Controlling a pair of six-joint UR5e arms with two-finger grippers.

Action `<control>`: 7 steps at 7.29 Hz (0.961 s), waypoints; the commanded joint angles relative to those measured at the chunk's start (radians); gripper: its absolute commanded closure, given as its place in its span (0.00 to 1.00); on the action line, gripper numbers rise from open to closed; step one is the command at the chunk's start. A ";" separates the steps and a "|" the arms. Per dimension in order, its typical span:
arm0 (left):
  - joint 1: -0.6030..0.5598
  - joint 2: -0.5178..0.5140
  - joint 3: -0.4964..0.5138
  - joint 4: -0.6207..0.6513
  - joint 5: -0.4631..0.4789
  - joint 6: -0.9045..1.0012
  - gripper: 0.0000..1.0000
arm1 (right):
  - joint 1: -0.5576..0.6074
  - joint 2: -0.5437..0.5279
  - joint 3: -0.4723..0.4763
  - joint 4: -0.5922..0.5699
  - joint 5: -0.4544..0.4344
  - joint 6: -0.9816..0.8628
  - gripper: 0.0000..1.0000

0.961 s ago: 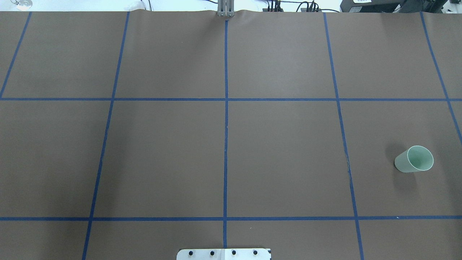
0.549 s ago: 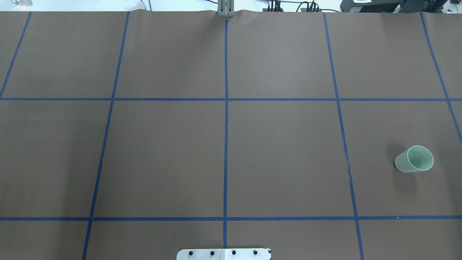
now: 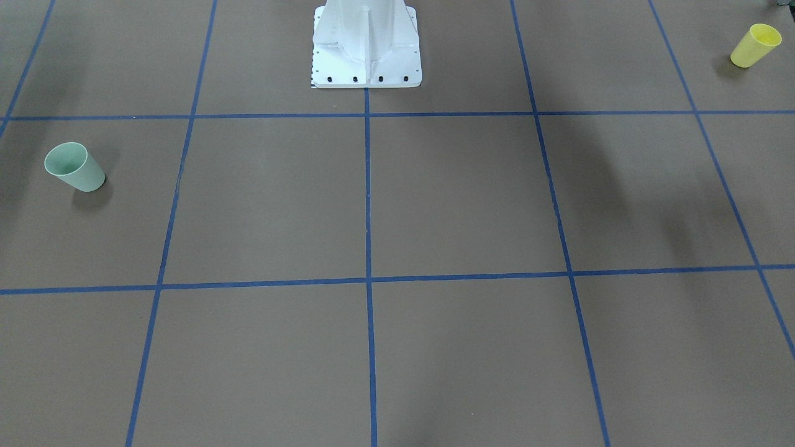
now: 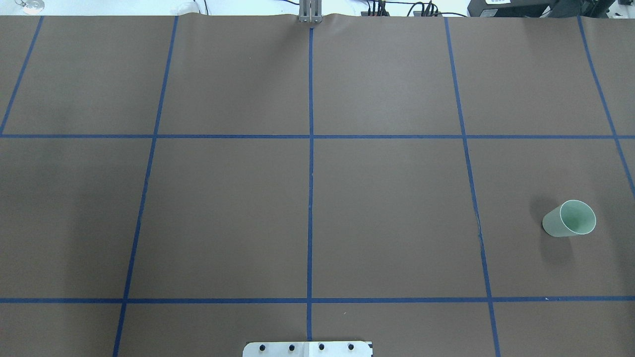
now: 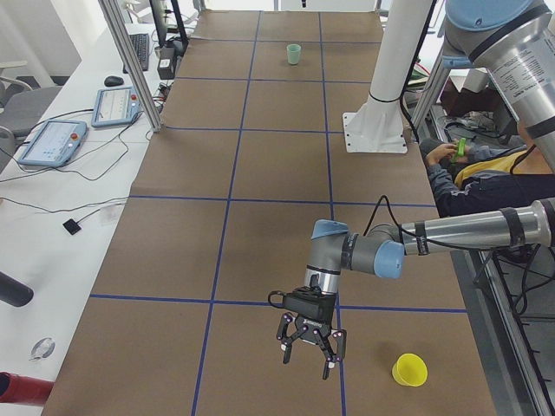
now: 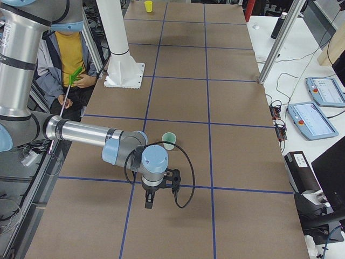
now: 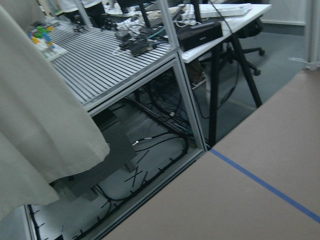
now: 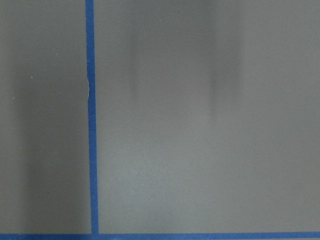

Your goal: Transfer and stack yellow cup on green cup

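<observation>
Well apart on the table [image 4: 223,213] – yellow cup [image 3: 754,45] upright at the robot's left end, close to the robot-side edge; green cup [image 4: 569,218] upright at the right end, mouth up, nothing in it. Neither cup touched or held. Left gripper [image 5: 308,342] hanging over the mat near the yellow cup, pointing down, not touching it; the fingers are spread wide. Right gripper [image 6: 149,202] likewise pointing down near the green cup, clear of it – fingers again spread wide. Blue tape [image 4: 310,198] in a grid across the brown mat. White base [image 3: 366,56] at the robot-side edge, midway between the cups.
</observation>
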 commanded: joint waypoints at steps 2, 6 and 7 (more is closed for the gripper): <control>0.246 -0.161 -0.001 0.589 -0.101 -0.448 0.00 | -0.001 0.000 0.000 0.000 0.000 -0.001 0.00; 0.365 -0.186 0.175 0.760 -0.365 -0.737 0.00 | -0.001 0.000 0.002 0.000 0.000 -0.001 0.00; 0.400 -0.206 0.227 0.760 -0.456 -0.799 0.00 | -0.001 0.000 0.003 0.000 0.000 -0.001 0.00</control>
